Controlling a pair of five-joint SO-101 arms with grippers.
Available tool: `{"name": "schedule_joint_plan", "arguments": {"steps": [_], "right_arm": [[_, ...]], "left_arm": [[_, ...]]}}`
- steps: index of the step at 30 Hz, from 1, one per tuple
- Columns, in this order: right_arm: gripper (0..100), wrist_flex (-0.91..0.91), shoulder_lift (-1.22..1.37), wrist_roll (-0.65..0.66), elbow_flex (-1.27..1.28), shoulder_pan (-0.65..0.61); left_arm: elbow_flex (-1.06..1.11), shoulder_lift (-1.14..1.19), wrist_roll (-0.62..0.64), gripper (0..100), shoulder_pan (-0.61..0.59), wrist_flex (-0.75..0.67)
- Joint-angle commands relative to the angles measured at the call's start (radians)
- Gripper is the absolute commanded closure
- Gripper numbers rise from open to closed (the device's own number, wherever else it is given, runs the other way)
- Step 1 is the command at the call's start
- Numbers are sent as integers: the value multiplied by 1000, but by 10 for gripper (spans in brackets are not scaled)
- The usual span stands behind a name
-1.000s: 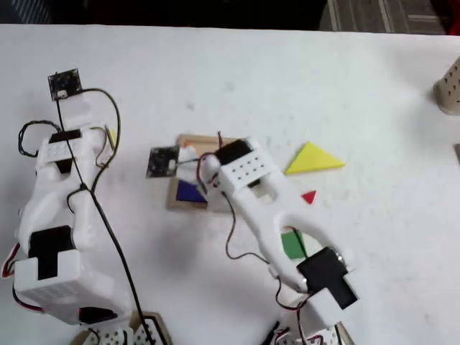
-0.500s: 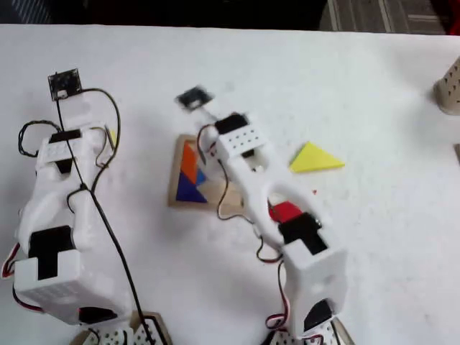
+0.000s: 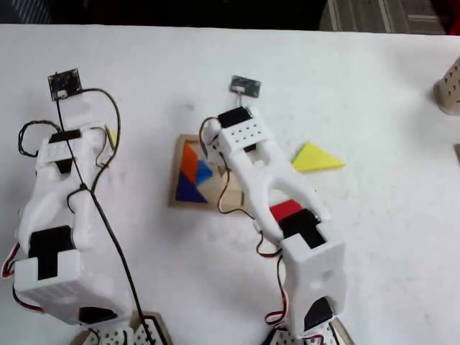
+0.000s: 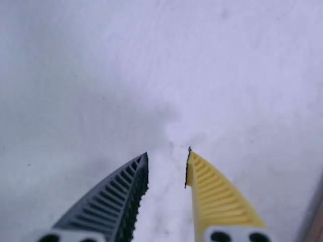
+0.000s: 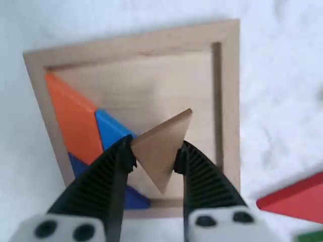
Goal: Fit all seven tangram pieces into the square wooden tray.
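Right hand (image 5: 155,148) is positioned over the square wooden tray (image 5: 131,43), fingers clamped on two sides of a tan triangle (image 5: 164,136). The triangle sits over the bare part of the tray floor; contact with the floor cannot be determined. Three pieces are seated in the tray along one side: orange piece (image 5: 73,118) against the rim, light blue piece (image 5: 111,128) touching it on the inner side, and dark blue piece (image 3: 188,190) in the adjoining corner. In the high view the right arm covers much of the remaining tray. Red piece (image 3: 285,210) lies on the white worktop (image 3: 359,86) near the tray, partly under the right arm. Yellow triangle (image 3: 316,157) lies flat on the worktop, farther out on the same side, well apart from the tray. Left hand (image 4: 167,164) is over bare worktop, off to the side of the tray, grey and yellow fingers apart, nothing between them.
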Motion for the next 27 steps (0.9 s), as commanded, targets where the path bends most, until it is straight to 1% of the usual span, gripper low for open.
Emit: {"name": "schedule_joint_plan", "arguments": {"steps": [1,3,5,6,10,14,17,19,20,22,23,24,25,27], "right_arm": [[957,-36,30,-20,-31,22],[899,-27,62,23,-57,12],[828,41,82,107,-118,-10],[810,74,97,118,-152,-13],[802,154,128,138,-259,-8],[803,259,130,249,-348,15],[804,381,130,334,-422,27],[826,455,130,402,-470,41],[861,481,130,428,-486,56],[978,495,130,488,-506,101],[991,498,130,514,-503,134],[965,499,130,535,-493,165],[972,496,130,552,-483,206],[981,475,131,557,-466,297]], "left_arm": [[-49,-2,3,842,-5,-37],[-49,-2,3,842,-5,-37],[-49,-2,3,842,-5,-37],[-49,-2,3,842,-5,-37],[-49,-2,3,842,-5,-37],[-49,-2,3,842,-5,-37],[-49,-2,3,842,-4,-37],[-49,-4,3,842,-2,-37],[-49,-4,3,842,7,-34],[-46,-7,3,845,24,-29],[-37,-12,3,845,33,-29],[-31,-13,3,845,41,-32],[-29,-13,3,846,47,-31],[-29,-15,3,846,56,-29]]}}
